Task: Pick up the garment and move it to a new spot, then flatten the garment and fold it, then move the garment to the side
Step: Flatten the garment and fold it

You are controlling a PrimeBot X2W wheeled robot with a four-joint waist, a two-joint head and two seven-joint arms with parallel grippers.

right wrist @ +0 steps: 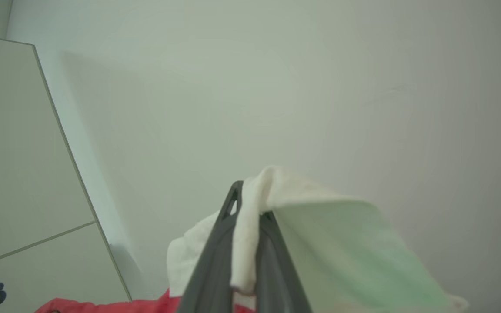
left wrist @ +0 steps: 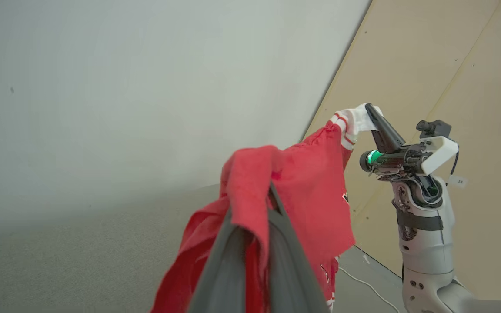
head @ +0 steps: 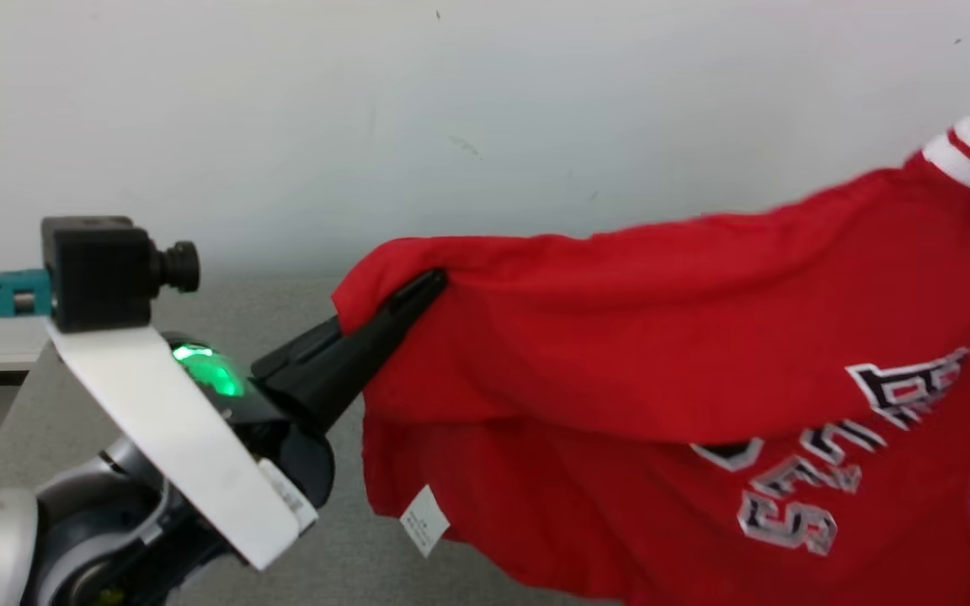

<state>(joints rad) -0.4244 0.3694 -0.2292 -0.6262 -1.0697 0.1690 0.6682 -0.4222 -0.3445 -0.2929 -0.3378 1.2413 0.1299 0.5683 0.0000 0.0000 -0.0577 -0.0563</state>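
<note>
White wall (head: 485,101); one garment (head: 662,337); left fingers (head: 350,353), right fingers (right wrist: 215,265) pinch.

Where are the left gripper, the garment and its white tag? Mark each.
left gripper (head: 428,286): head view, fingertips shut on red cloth.
garment (head: 662,337): head view, plain red middle.
white tag (head: 424,520): head view, tag's centre.

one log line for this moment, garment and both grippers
garment: red jersey, lifted, stretched out | left gripper: shut on red edge | right gripper: shut on white trim | stage: pick-up and move
</note>
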